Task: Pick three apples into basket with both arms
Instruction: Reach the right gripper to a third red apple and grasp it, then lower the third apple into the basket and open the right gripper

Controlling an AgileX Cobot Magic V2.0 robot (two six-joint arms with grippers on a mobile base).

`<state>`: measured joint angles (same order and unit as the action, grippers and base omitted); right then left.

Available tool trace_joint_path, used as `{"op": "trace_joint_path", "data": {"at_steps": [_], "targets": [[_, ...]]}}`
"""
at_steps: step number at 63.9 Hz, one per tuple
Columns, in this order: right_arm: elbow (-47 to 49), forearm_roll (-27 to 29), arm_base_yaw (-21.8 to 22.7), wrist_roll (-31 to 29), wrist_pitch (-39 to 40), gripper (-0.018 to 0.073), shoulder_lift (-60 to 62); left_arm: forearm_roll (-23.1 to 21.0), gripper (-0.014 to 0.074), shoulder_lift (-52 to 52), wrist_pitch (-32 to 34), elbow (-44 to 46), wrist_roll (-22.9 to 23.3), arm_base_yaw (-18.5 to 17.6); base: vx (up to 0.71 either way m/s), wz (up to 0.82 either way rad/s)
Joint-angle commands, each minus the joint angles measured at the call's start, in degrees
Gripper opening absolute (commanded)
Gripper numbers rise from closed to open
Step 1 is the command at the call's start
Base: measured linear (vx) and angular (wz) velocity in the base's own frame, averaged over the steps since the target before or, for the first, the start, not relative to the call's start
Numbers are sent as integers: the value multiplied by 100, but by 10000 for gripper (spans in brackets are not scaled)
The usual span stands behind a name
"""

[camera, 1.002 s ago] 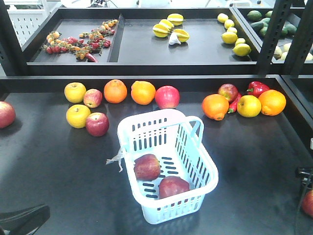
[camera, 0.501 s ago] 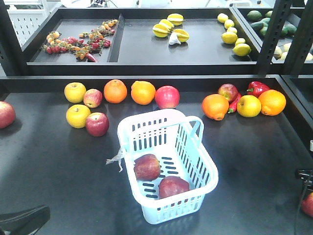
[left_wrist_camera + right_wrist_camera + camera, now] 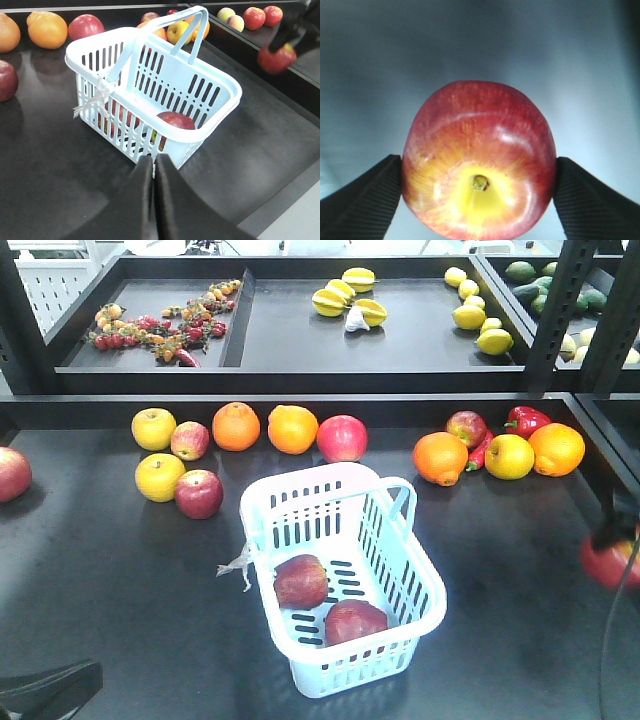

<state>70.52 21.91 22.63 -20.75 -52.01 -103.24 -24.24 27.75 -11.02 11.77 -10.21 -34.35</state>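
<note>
2 of 3 in, 3rd in hand.
Basket [image 3: 345, 575] holds two apples [image 3: 301, 581] side by side on its floor; nothing else inside. Right gripper [image 3: 479, 192] clamped on 3rd apple [image 3: 479, 182], lifted off the table, well right of basket. Left gripper [image 3: 153, 167] w/ fingers pressed together, empty, off to the front left of basket. Left to do: carry over & drop.

The front camera looks down from above across the surface [image 3: 120, 570] at the basket [image 3: 345, 580], the left wrist view sees the same basket [image 3: 150, 90] low and close, and the right wrist view faces an apple [image 3: 479, 160] at very close range.
</note>
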Motion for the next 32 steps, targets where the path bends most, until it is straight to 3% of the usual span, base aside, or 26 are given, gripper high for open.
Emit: {"op": "trace_joint_path", "data": {"at_steps": [1,6,12,23,32], "targets": [[173,1152,-5,-729,-402,23,595,-69,-6,10,332,143,37,6,0,0],[173,1897,-155,-1165,-791,24,823,-69,-6,10,332,143,37,6,0,0],[173,2341,-588,-1477,-1102,25,987,-69,-6,10,330,143,37,6,0,0],[173,2427,-1883,-1467,-898,26,1047,-69,-6,10,330,143,37,6,0,0],[173,2400,-2791,-1399,-261,26,976,-69,-6,10,330,143,37,6,0,0]]}}
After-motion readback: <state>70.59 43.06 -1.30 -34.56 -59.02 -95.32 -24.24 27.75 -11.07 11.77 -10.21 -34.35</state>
